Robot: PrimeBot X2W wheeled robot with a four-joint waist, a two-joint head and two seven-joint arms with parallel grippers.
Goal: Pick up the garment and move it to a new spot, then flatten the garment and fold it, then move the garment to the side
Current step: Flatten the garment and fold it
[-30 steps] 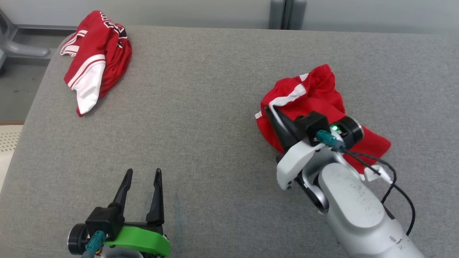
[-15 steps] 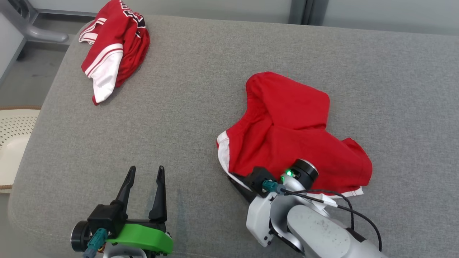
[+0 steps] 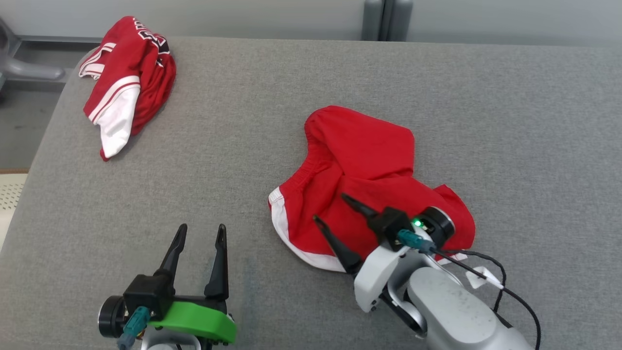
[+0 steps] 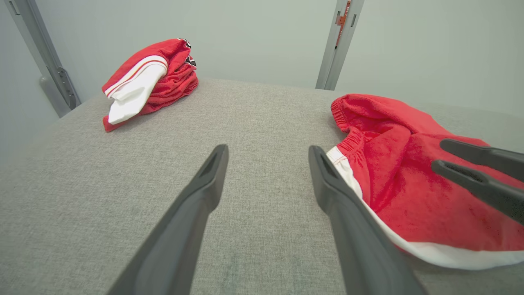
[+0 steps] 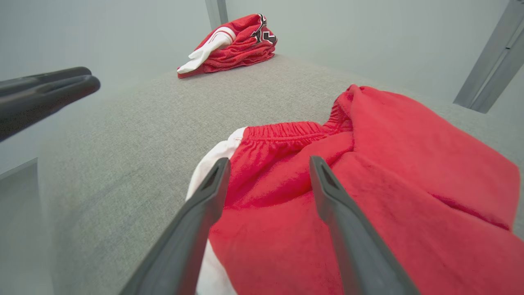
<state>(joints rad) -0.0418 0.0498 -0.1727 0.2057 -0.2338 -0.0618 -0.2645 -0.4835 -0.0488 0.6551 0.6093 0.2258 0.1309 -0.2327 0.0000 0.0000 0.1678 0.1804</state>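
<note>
The garment [image 3: 369,160] is a pair of red shorts with white trim, lying loosely spread and partly folded over itself in the middle of the grey padded surface [image 3: 252,121]. My right gripper [image 3: 329,207] hovers open over the near white-trimmed edge, with nothing between its fingers. The right wrist view has the right gripper [image 5: 270,159] pointing over the elastic waistband of the garment [image 5: 409,184]. At the lower left my left gripper [image 3: 202,227] stands open and empty above bare fabric, a short way left of the shorts [image 4: 409,172].
A second red and white garment [image 3: 126,82] lies bunched at the far left corner of the surface. Beyond the left edge are floor and a pale perforated object [image 3: 12,194]. A grey post [image 3: 384,19] stands behind the far edge.
The right gripper was shut on the bunched garment; it has carried it toward the middle, set it down spread out, and opened. The head camera shifted. The left gripper has not moved.
</note>
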